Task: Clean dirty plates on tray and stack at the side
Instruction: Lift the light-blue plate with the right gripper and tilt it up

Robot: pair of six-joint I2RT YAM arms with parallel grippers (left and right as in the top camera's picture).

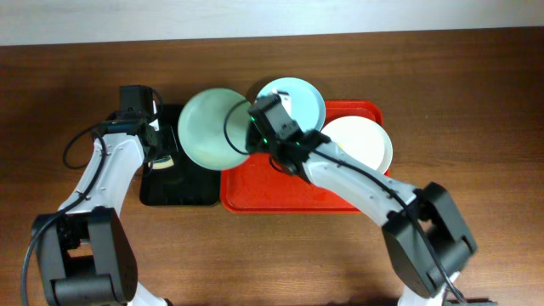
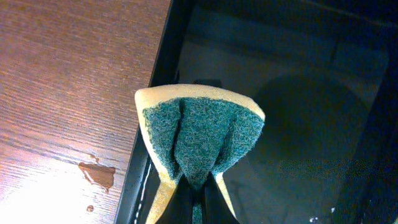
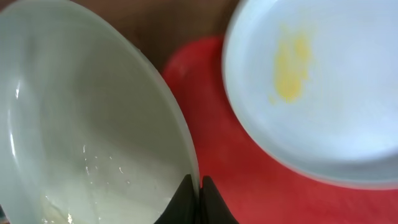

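Observation:
My right gripper is shut on the rim of a pale mint plate, holding it over the gap between the black tray and the red tray. Water drops show on that plate. A second mint-blue plate with a yellow smear lies at the red tray's back left. At the tray's right end lies a white plate. My left gripper is shut on a yellow sponge with a green scouring face, above the black tray.
The narrow black tray lies left of the red one. A small brown spill marks the wooden table beside the black tray's left rim.

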